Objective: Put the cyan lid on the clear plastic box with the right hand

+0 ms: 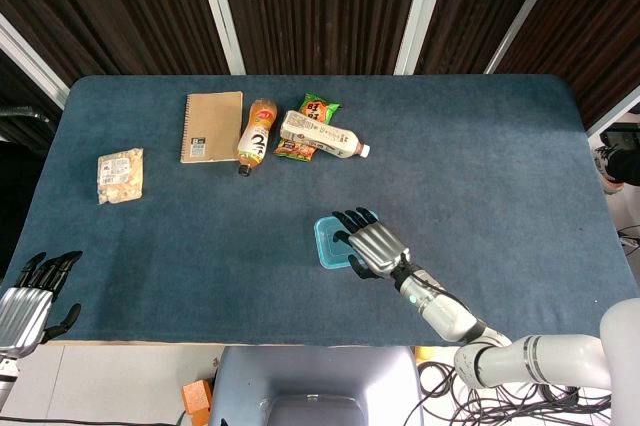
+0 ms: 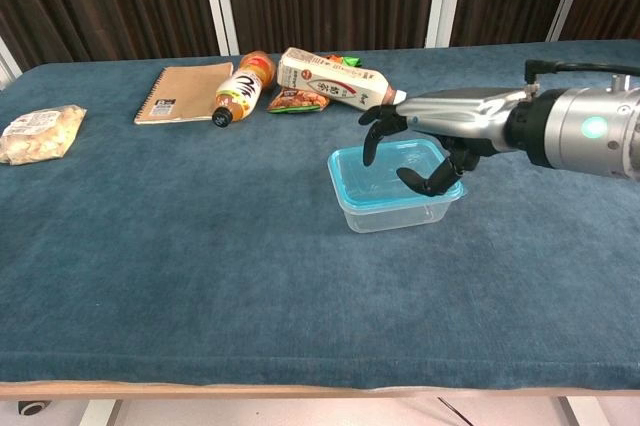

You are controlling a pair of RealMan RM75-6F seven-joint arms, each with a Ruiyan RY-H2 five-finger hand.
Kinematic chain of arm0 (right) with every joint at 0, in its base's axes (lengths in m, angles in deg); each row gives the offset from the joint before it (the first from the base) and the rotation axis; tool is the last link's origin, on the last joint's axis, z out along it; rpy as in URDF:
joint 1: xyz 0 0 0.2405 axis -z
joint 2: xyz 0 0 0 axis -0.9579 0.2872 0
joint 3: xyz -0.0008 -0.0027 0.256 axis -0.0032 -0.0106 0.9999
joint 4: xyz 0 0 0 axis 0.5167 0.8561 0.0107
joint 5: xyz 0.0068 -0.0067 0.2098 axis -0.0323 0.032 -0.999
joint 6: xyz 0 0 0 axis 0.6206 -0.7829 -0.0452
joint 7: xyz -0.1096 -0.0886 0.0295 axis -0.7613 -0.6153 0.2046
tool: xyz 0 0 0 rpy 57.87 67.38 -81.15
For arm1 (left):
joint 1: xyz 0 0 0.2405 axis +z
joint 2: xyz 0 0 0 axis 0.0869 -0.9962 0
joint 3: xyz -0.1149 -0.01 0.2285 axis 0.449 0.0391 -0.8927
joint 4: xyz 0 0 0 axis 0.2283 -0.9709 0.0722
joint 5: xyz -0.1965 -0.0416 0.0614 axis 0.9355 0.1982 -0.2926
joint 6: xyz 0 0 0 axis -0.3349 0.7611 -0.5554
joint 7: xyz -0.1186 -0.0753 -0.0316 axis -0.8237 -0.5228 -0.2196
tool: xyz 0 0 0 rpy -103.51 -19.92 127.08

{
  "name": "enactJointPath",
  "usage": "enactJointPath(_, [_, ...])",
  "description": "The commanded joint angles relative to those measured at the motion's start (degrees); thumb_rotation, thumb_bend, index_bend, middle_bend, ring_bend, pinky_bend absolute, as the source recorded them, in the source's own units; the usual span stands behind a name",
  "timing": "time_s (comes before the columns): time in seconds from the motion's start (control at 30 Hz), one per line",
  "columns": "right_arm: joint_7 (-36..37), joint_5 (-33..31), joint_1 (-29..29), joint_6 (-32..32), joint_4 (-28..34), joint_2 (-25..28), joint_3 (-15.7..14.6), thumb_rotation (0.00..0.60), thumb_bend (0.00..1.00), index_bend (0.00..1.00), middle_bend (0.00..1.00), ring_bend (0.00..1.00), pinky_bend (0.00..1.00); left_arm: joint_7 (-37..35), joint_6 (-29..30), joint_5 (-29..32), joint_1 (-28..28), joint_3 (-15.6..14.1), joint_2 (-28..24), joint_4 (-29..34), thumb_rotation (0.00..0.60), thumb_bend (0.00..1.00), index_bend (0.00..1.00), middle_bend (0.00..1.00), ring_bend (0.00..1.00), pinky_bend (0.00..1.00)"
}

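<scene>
While my right hand hovers with its fingers spread and curled downward, holding nothing, the flat cyan plastic lid sits just beneath my fingertips on the clear rectangular plastic box. My left hand hangs empty, fingers apart, well away off the blue-carpeted table's near corner.

Blue-covered table. Far side: notebook, two bottles, snack packets. Far left: food bag. Near centre: clear box with lid.
</scene>
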State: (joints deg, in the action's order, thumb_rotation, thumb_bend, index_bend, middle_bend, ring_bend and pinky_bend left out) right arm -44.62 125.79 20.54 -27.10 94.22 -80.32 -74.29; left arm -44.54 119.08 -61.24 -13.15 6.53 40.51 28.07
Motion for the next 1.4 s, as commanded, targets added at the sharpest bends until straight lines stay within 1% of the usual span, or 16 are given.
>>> enactJointPath(0.03, [1.3,1.8,1.1,-0.6,-0.5,-0.2,-0.7,0.575,0.57,0.31,0.0,0.0,0.0,0.5,-0.3,0.2,0.0,0.0,-0.3,0.6,0.6,0.39,0.0,0.13,0.15,0.09])
enactJointPath(0.33, [2.7,3.8,2.1,-1.8,-1.3,-0.3,-0.3,0.575,0.58,0.31,0.0,0.0,0.0,1.0,-0.8,0.5,-0.1,0.0,-0.4,1.1,0.6,0.39,0.0,0.14,0.15,0.09])
enactJointPath(0.93, [-0.3,2.7,2.7,-3.2,-2.1,-1.6,-0.2,0.576,0.58,0.31,0.0,0.0,0.0,0.1,-1.0,0.4,-0.3,0.0,-0.2,0.3,0.6,0.39,0.0,0.14,0.15,0.09])
enactJointPath(1.4, [0.8,3.0,3.4,-4.9,-4.8,-3.4,-0.1,0.576,0.57,0.32,0.0,0.0,0.0,-0.3,-0.9,0.5,-0.2,0.1,-0.4,0.0,0.6,0.39,0.0,0.14,0.15,0.09])
